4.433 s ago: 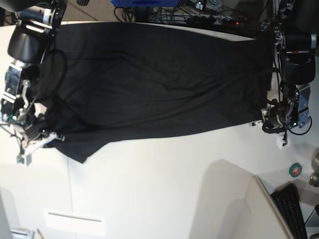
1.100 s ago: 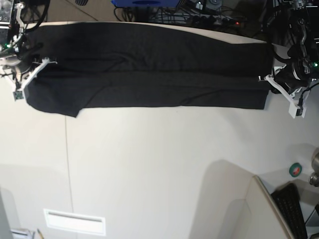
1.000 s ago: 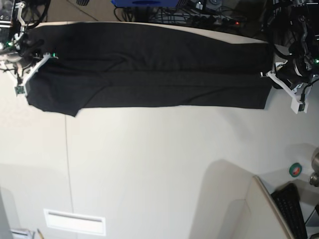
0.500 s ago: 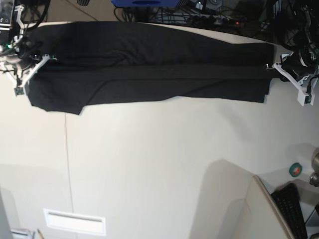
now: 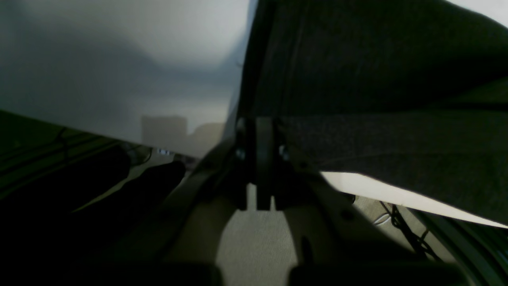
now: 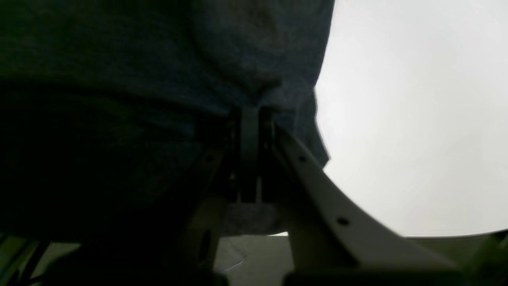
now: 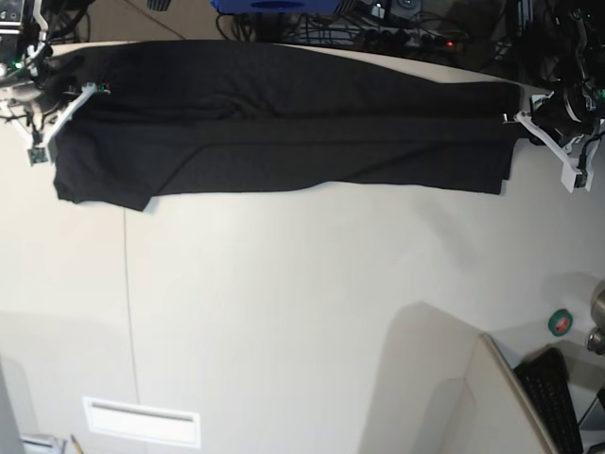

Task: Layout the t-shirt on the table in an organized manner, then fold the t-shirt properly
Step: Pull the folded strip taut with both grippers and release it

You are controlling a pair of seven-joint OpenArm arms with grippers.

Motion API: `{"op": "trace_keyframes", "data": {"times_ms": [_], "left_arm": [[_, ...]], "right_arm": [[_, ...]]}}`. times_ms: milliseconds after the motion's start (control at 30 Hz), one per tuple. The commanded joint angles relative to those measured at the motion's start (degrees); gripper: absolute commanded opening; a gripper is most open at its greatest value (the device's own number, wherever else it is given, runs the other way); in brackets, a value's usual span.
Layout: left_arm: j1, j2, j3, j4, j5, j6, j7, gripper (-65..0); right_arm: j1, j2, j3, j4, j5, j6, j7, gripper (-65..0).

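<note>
The black t-shirt (image 7: pixel 284 132) lies as a long folded band across the far part of the off-white table (image 7: pixel 302 293), pulled taut between my two grippers. Its print does not show. My left gripper (image 7: pixel 518 118), on the base view's right, is shut on the shirt's right end; in the left wrist view its fingertips (image 5: pixel 258 131) pinch the cloth (image 5: pixel 377 79) beside the table (image 5: pixel 119 59). My right gripper (image 7: pixel 80 93), on the left, is shut on the other end; in the right wrist view it (image 6: pixel 250 115) grips the cloth (image 6: pixel 139 59) next to the table (image 6: pixel 397 119).
An angled beige panel (image 7: pixel 444 378) stands at the front right, with a keyboard (image 7: pixel 558 397) and a green tape roll (image 7: pixel 561 323) beyond it. A dark seam line (image 7: pixel 128 303) runs down the table's left. Cables (image 7: pixel 397 28) lie behind the far edge.
Both grippers have drawn the shirt from the table's middle to its far edge, folding it into a narrow band. In the last second it shifted slightly farther back.
</note>
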Motion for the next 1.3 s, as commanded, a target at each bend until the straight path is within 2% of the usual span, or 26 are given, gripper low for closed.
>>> {"op": "trace_keyframes", "data": {"times_ms": [0,200,467,567,600,633,700,733,767,800,900,967,1000,1033,1067,1100,1167,1267], "left_arm": [[0.0,-1.0,-0.4,0.8,0.3,0.2,-0.6,-65.0],[0.5,-1.2,-0.3,0.6,0.3,0.2,-0.6,-65.0],[1.9,-1.3,-0.4,0.6,0.3,0.3,-0.6,-65.0],[1.9,-1.3,-0.9,0.7,0.3,0.4,-0.5,-65.0],[2.0,-1.3,-1.0,0.9,0.3,0.4,-0.5,-57.3],[2.0,-1.4,-1.0,1.0,0.3,0.4,-0.5,-47.4],[2.1,-1.4,-1.1,1.7,0.3,0.4,-0.5,-32.3],[2.1,-1.2,-1.7,2.4,0.3,0.4,-0.5,-26.3],[2.2,-0.9,-3.0,3.9,0.3,0.4,-0.5,-23.4],[2.8,-0.8,-4.1,5.0,0.1,0.4,-0.5,-23.0],[1.6,0.3,-5.6,5.5,0.1,0.4,-0.5,-23.4],[-0.8,1.3,-5.2,4.0,0.3,0.4,-0.5,-27.2],[-1.8,1.8,-5.0,2.7,0.3,0.4,-0.6,-32.3],[-3.2,2.4,-4.2,0.6,0.3,0.4,-0.7,-41.0],[-4.8,2.6,-3.0,-2.1,0.3,0.4,-0.7,-53.0],[-6.4,2.6,-1.6,-5.3,0.4,0.4,-0.8,-65.0],[-9.1,2.6,1.0,-11.1,0.4,0.4,-0.9,-65.0],[-11.9,2.6,5.4,-17.9,0.4,0.4,-1.6,-65.0]], "right_arm": [[-0.3,0.7,0.4,1.1,-0.1,-0.2,0.9,-65.0],[1.9,0.7,1.5,-5.3,-0.1,-0.2,1.0,-65.0],[1.9,-0.1,2.5,-5.3,0.1,-0.2,0.9,-64.8],[1.8,-0.6,2.7,-5.1,0.2,-0.2,0.9,-39.9],[1.8,-1.1,3.0,-4.4,0.2,-0.2,0.9,-35.0],[1.6,-1.5,3.9,-3.4,0.2,-0.2,0.9,-33.5],[0.6,-1.8,4.7,-0.8,0.2,-0.2,0.9,-35.0],[0.3,-2.1,5.0,0.9,0.2,-0.2,0.9,-35.9],[0.2,-2.2,5.2,2.6,0.2,-0.2,0.9,-36.5],[0.2,-2.2,5.2,3.7,0.2,-0.2,0.9,-36.6],[1.3,-2.1,4.8,4.5,0.2,-0.2,1.3,-37.5],[4.0,-2.0,4.8,2.9,0.2,-0.1,1.3,-45.3],[5.2,-2.0,4.7,1.8,0.2,0.0,1.3,-51.3],[6.5,-2.0,4.7,0.1,0.2,0.5,1.3,-59.6],[8.1,-2.2,4.7,-1.7,0.2,1.5,1.1,-65.0],[9.5,-2.2,4.8,-3.7,0.2,2.7,1.0,-65.0],[11.3,-2.2,5.0,-7.6,0.2,4.6,1.0,-65.0],[13.8,-2.1,4.8,-13.5,0.0,5.2,-0.4,-65.0]]}}
